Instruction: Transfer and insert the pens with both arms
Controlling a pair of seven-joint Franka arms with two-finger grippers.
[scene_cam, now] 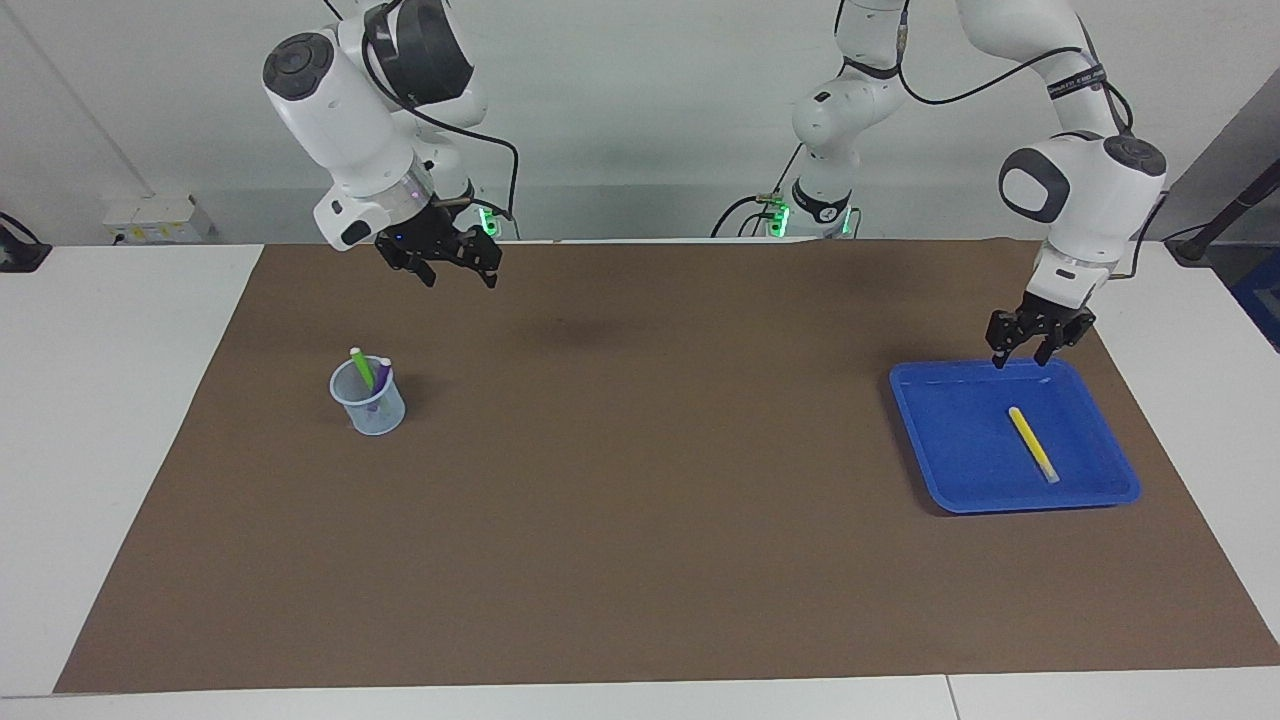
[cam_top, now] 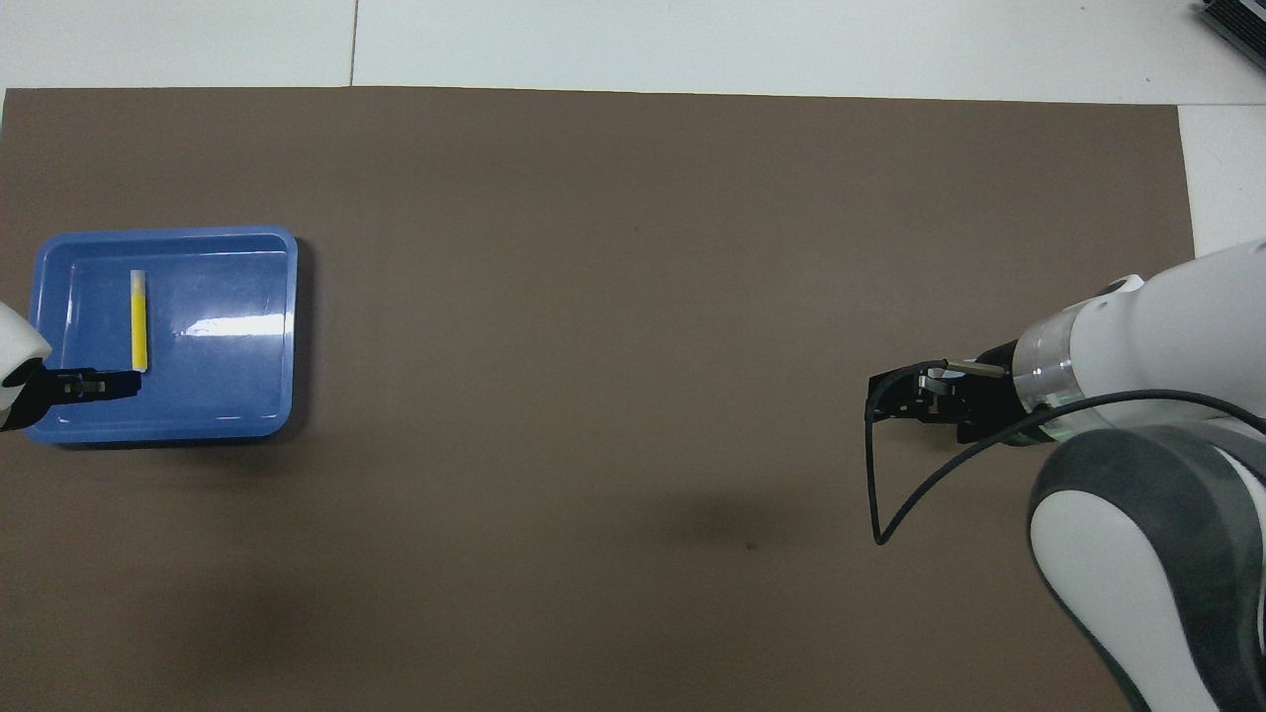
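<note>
A yellow pen (scene_cam: 1033, 444) (cam_top: 138, 319) lies flat in a blue tray (scene_cam: 950, 440) (cam_top: 232, 386) toward the left arm's end of the table. My left gripper (scene_cam: 1020, 360) (cam_top: 119, 384) hangs open over the tray's edge nearest the robots, just short of the pen, with nothing between its fingers. A clear cup (scene_cam: 369, 405) toward the right arm's end holds a green pen (scene_cam: 361, 366) and a purple pen (scene_cam: 380, 372) standing upright. My right gripper (scene_cam: 462, 280) (cam_top: 872, 398) is open and empty in the air over the mat. The right arm hides the cup in the overhead view.
A brown mat (scene_cam: 640, 500) (cam_top: 633, 247) covers most of the white table (scene_cam: 110, 400). A black cable (cam_top: 875, 475) loops down from the right arm's wrist. Green-lit arm bases and wall sockets stand at the robots' end.
</note>
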